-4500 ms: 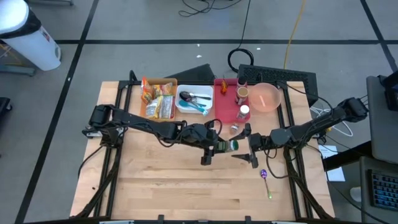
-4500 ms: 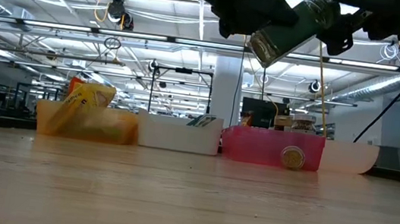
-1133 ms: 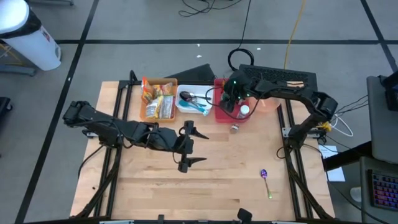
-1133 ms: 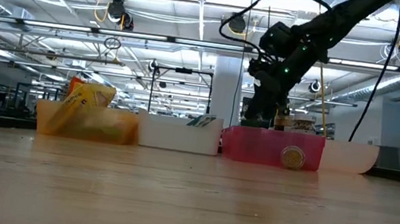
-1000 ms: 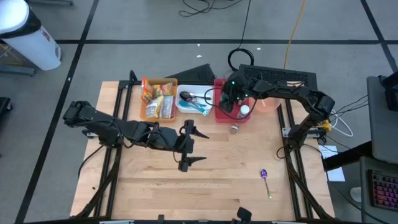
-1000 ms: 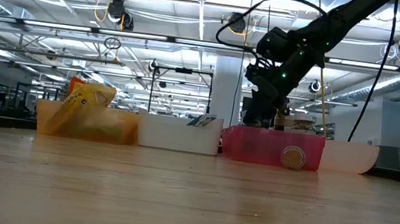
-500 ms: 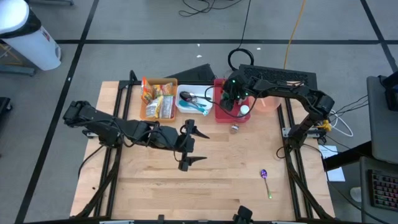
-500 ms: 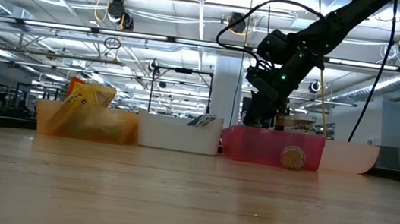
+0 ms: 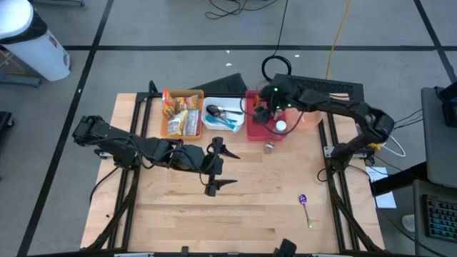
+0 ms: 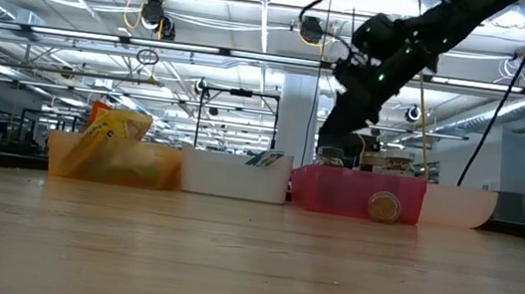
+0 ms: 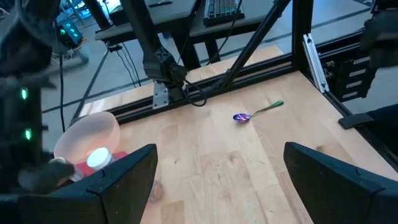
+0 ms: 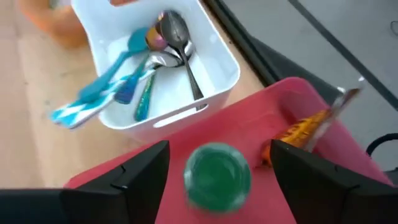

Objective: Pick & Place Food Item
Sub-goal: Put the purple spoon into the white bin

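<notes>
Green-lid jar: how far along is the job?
Done: the green-lid jar stands in the red bin. In hand: nothing; the right gripper hovers open above it, and the left gripper waits open mid-table. Left: a small jar lies on the table outside the bin.

1. The green-lidded jar (image 12: pixel 217 174) is seen from above through the right wrist view; a round green lid is shown, and the body below it is hidden.
2. The jar is stood upright inside the red bin (image 12: pixel 298 106), near the bin wall that adjoins the white utensil bin (image 12: pixel 217 62).
3. In the high view the red bin (image 9: pixel 251 128) is placed at the far edge of the tabletop (image 9: pixel 228 214), third in the row of bins.
4. In the low view the jar top (image 10: pixel 330 156) is just seen above the red bin's rim (image 10: pixel 357 194).
5. No contact with the jar is seen; it stands free.
</notes>
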You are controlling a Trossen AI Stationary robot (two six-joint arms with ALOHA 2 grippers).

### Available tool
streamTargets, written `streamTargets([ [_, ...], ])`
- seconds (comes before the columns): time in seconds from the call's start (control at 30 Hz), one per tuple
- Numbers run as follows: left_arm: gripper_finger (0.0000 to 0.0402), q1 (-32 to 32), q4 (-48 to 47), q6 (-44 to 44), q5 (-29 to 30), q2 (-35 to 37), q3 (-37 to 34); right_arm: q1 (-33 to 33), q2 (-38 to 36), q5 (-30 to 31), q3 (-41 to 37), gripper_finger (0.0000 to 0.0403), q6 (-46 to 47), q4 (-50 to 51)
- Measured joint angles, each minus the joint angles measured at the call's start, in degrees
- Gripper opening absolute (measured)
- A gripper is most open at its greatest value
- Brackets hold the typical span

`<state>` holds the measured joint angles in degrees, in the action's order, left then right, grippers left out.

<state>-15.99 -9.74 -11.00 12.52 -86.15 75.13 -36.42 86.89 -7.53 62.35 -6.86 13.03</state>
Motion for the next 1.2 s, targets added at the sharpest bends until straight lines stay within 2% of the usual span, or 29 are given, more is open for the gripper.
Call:
streamTargets([
  [0.17,0.0352,0.00,0.00,1.99,0.15,0.00,-0.02,0.92,-7.96,-0.01,0.04,0.0273,3.01,7.35],
  [0.33,0.0353,-0.26,0.42,2.54,4.36,0.00,-0.02,4.12,-15.10,-0.20,0.01,0.0274,8.68,16.57],
  [0.43,0.0354,-0.23,0.98,3.03,7.48,0.00,-0.02,7.19,-18.59,-0.18,-1.53,0.0274,13.46,15.77],
  [0.57,0.0354,0.75,1.05,7.01,9.68,0.00,-0.02,12.70,-22.90,-1.03,-7.66,0.0274,20.29,9.02],
  [0.73,0.0355,1.93,1.19,12.51,9.65,-0.35,-0.02,21.19,-26.05,-3.46,-21.47,0.0274,24.97,-10.22],
  [0.83,0.0359,2.60,0.87,13.17,9.54,-1.05,-0.04,27.11,-25.96,-3.46,-31.97,0.0274,29.38,-28.96],
  [0.97,0.0360,3.89,1.78,16.00,9.89,-3.11,-0.04,34.77,-23.06,-3.40,-43.68,0.0274,31.77,-58.96],
  [1.07,0.0362,5.06,4.80,16.32,10.03,-4.91,-0.07,39.18,-21.85,-3.21,-48.89,0.0274,30.47,-74.91],
  [1.2,0.0361,6.52,12.62,16.40,10.03,-7.60,-0.04,42.76,-21.68,-3.19,-51.69,0.0274,26.85,-84.79],
])
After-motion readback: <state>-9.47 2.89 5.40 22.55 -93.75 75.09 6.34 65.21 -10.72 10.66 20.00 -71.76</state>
